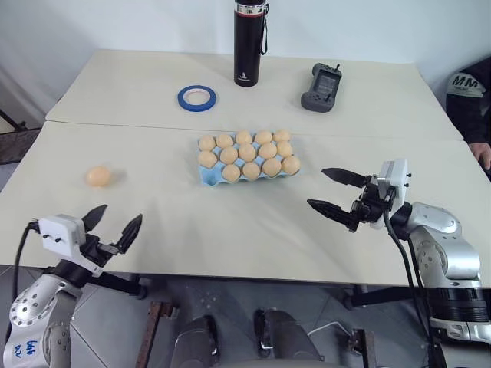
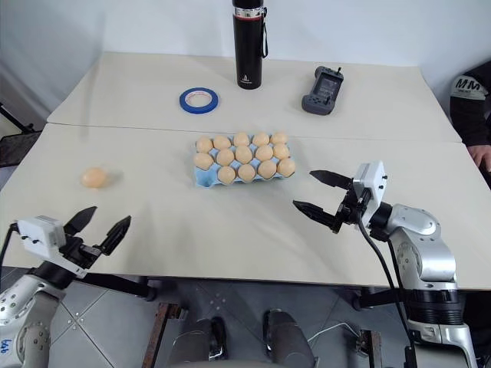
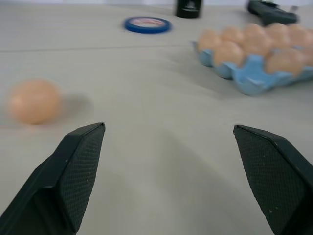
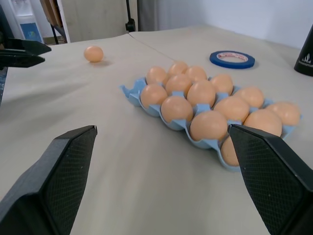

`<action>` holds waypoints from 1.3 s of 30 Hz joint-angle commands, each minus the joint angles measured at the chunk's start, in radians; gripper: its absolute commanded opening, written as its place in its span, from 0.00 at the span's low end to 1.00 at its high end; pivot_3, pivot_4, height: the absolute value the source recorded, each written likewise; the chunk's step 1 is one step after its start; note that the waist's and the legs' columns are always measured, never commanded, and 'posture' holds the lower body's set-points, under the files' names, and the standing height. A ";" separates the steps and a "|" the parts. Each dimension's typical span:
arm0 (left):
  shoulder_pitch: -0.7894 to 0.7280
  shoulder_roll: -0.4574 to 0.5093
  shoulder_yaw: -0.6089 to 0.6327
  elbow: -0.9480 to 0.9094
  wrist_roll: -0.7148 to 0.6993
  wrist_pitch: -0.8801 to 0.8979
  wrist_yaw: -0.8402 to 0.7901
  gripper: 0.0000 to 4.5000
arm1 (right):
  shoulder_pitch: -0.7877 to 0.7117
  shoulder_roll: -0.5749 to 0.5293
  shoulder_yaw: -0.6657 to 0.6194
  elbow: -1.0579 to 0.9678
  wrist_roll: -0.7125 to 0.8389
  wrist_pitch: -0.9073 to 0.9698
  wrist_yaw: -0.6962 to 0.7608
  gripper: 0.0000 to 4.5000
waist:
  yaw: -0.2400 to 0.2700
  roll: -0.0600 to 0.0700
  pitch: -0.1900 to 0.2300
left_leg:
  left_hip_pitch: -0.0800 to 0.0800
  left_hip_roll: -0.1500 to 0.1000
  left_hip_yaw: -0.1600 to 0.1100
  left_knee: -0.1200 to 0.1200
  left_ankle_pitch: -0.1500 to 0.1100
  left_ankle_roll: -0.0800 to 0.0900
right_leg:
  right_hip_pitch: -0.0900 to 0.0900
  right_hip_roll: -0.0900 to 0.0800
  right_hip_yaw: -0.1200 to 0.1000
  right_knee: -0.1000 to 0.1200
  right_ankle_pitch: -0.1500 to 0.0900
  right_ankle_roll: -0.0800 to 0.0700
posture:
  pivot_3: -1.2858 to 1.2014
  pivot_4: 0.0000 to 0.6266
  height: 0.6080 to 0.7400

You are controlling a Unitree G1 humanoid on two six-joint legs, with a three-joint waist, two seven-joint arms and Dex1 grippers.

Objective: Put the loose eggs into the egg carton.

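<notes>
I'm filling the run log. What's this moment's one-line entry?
loose egg: on table, apart | egg carton: one free cup | left pincer: open, empty | right pincer: open, empty

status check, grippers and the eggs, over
Left gripper open, empty. Right gripper open, empty. One loose egg on table, left of egg carton. Path clear.

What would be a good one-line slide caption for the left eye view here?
Both open grippers, left and right, hover over the table; one loose egg lies left of the egg carton.
</notes>
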 commanded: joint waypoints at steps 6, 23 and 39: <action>-0.264 0.026 0.043 0.192 0.103 -0.053 0.227 1.00 | -0.040 0.011 0.024 0.018 -0.001 -0.015 0.013 1.00 | 0.003 0.000 0.000 | -0.001 0.000 0.000 0.000 0.001 0.001 | 0.000 0.000 0.000 0.000 0.003 0.004 | 0.52 0.24 1.00; -0.725 0.160 -0.071 0.872 0.238 -0.162 0.247 1.00 | -0.046 -0.006 0.023 0.018 -0.007 -0.007 0.014 1.00 | 0.006 -0.001 0.000 | -0.001 0.000 0.003 -0.004 0.005 -0.001 | -0.003 0.001 -0.001 0.002 0.003 0.006 | 0.52 0.24 1.00; -0.781 0.173 -0.129 1.059 0.249 -0.195 0.194 0.66 | -0.027 -0.017 0.012 0.019 -0.011 -0.013 0.013 1.00 | 0.005 -0.001 0.000 | -0.001 0.000 0.003 -0.004 0.005 -0.002 | -0.004 0.001 -0.001 0.004 0.003 0.006 | 0.52 0.24 1.00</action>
